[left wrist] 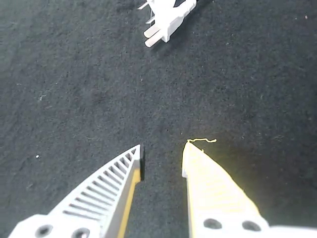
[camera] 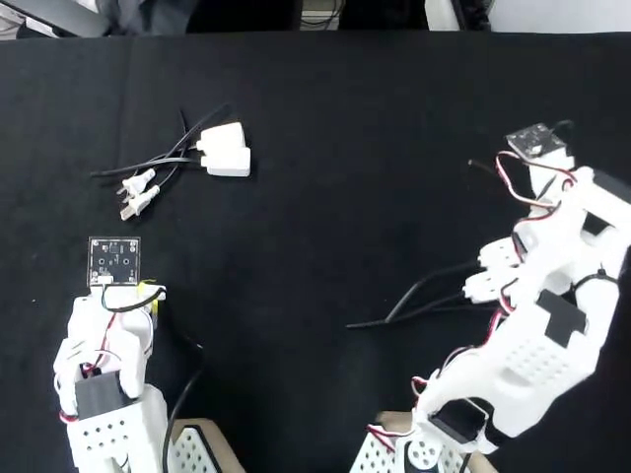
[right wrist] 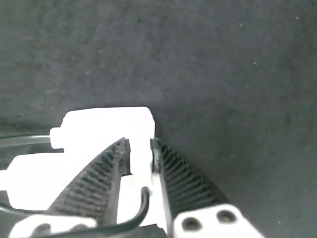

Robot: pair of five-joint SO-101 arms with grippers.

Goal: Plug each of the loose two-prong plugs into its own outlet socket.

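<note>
Left hand point(left wrist: 163, 145) hangs over the black table point(left wrist: 64, 89) near the white outlet block point(camera: 225, 150), its fingers apart and holding nothing. Two loose two-prong plugs point(camera: 139, 181) lie just beside the outlet block, between it and that hand. Right hand point(right wrist: 140, 142), well apart from the outlet block, is clamped on a white plug body point(right wrist: 104, 124).
</note>
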